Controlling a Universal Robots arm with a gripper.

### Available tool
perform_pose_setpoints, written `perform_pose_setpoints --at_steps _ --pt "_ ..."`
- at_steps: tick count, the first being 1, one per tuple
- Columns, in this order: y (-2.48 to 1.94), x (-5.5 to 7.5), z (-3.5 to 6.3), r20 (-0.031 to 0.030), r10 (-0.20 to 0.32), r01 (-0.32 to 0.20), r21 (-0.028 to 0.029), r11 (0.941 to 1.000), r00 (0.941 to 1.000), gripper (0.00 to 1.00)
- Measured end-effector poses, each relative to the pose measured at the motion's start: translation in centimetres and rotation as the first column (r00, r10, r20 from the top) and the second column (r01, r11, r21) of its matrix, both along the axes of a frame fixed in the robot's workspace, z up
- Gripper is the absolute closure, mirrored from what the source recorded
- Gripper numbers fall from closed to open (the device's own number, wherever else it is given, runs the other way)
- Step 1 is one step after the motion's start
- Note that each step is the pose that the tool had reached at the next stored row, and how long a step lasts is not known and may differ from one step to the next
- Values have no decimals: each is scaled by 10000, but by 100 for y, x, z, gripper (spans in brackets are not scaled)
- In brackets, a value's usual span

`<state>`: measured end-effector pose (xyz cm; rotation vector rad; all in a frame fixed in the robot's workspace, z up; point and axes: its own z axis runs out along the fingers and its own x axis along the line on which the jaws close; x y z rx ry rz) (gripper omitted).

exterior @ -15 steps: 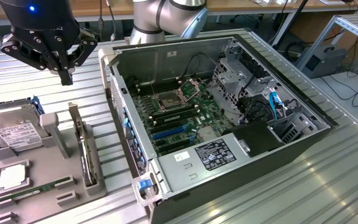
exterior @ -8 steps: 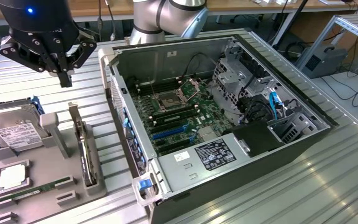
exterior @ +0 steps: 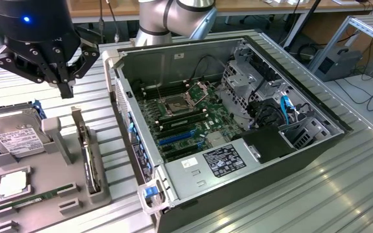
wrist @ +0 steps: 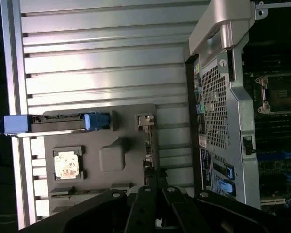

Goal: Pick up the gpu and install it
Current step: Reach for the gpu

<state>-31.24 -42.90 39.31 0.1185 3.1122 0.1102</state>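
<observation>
The gpu [exterior: 87, 158] is a thin black card standing on edge in a slot of the grey holder tray [exterior: 50, 172], its silver bracket [exterior: 77, 121] at the far end. My gripper [exterior: 65, 91] hangs above the tray's far edge, over the bracket end of the card and apart from it, fingers shut with nothing between them. In the wrist view the gpu [wrist: 146, 145] appears edge-on just beyond my shut gripper [wrist: 155, 179]. The open computer case [exterior: 134, 111] lies to the exterior view's right of the tray, its motherboard [exterior: 186, 124] exposed with blue slots [exterior: 175, 139].
The tray also holds a silver hard drive [exterior: 11, 138], a square processor [exterior: 11, 185] and a green memory stick [exterior: 25, 200]. A silver-grey power supply [exterior: 222, 160] and a drive cage [exterior: 251, 82] fill the case's sides. Everything rests on a ribbed metal table [exterior: 303, 194].
</observation>
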Motion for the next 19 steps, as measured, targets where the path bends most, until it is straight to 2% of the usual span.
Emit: perform_pose_setpoints --at_steps 2,6,13,16,19 --pt "-73 -7 1 -2 0 0 -2 10000 10000 89" --pt "-172 -11 -4 -1 0 0 -1 10000 10000 89" --pt "-369 -20 -8 -1 0 0 -1 10000 10000 89" --pt "-427 -24 -9 -1 0 0 -1 10000 10000 89" --pt "-457 -27 -9 -1 0 0 -2 10000 10000 89"
